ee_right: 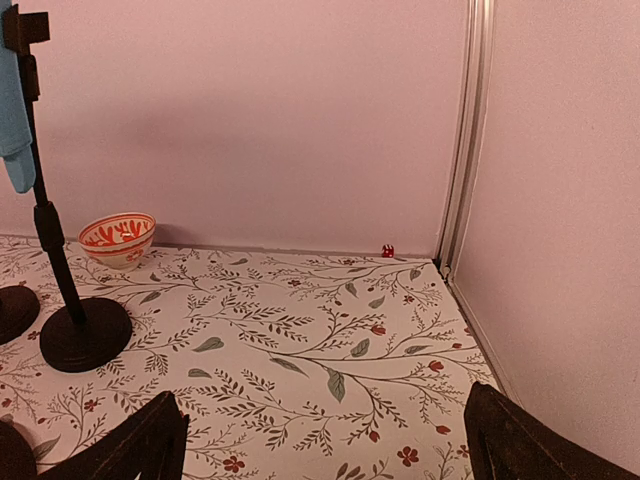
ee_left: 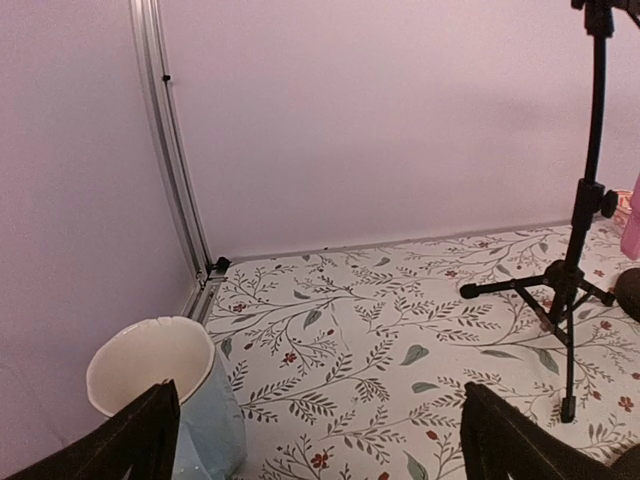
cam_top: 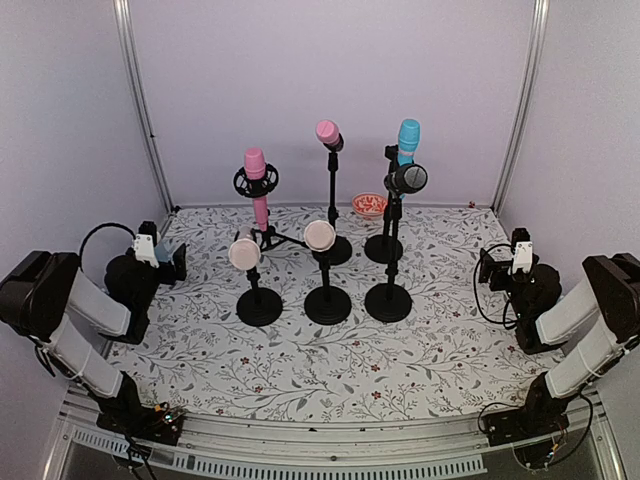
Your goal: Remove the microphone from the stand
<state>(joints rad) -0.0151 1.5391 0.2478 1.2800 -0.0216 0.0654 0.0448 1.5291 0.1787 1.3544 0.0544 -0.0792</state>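
Several microphones stand on black stands in the middle of the table. At the back are a pink one (cam_top: 255,165) on a tripod, a pink one (cam_top: 327,133) on a tall stand and a blue one (cam_top: 408,140). A dark one (cam_top: 407,179) and two pale pink ones (cam_top: 244,252) (cam_top: 319,236) stand in front. My left gripper (cam_top: 176,262) is open and empty at the left edge. My right gripper (cam_top: 487,268) is open and empty at the right edge. Both are well apart from the stands. The left wrist view shows the tripod (ee_left: 568,272); the right wrist view shows the blue microphone (ee_right: 14,110).
A red-patterned bowl (cam_top: 369,205) sits at the back wall, also in the right wrist view (ee_right: 118,238). A pale blue cup (ee_left: 165,400) stands just left of my left gripper (ee_left: 320,450). Round stand bases (cam_top: 327,304) crowd the centre. My right gripper (ee_right: 320,450) faces floral tabletop.
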